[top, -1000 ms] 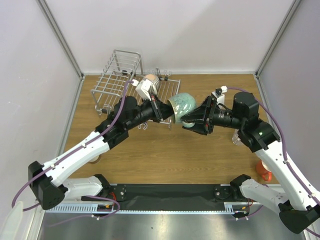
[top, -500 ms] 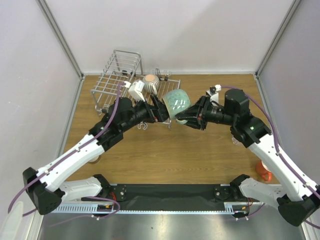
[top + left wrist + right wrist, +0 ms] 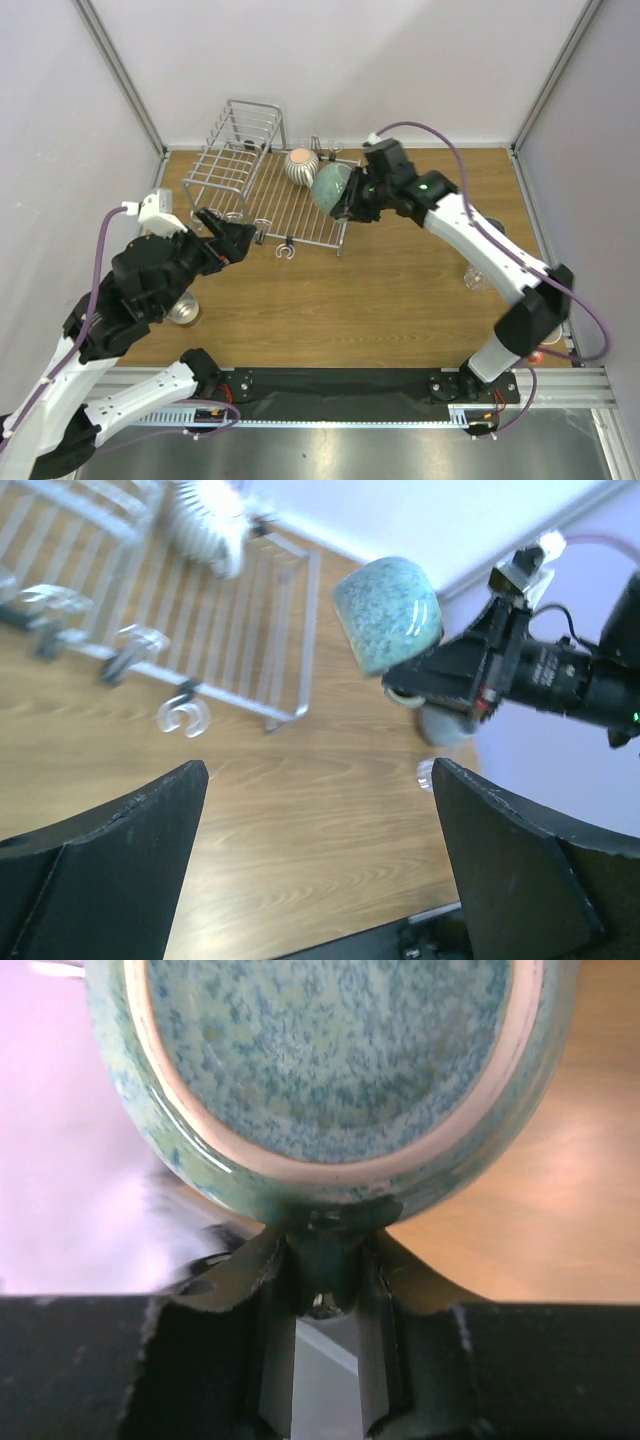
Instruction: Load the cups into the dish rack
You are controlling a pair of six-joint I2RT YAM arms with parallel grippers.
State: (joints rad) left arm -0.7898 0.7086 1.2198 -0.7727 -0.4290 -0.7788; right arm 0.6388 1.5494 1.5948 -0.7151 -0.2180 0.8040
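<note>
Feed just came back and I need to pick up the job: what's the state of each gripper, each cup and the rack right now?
Left gripper: open, empty.
Right gripper: shut on the teal cup's handle.
Teal cup: held tilted in the air by the rack's right end.
Ribbed cup: sitting on the rack's tray.
Rack: one cup on it.
Glass: standing on the table, not loaded.

Wooden table [image 3: 400, 300] — pale lilac walls [image 3: 400, 70]
</note>
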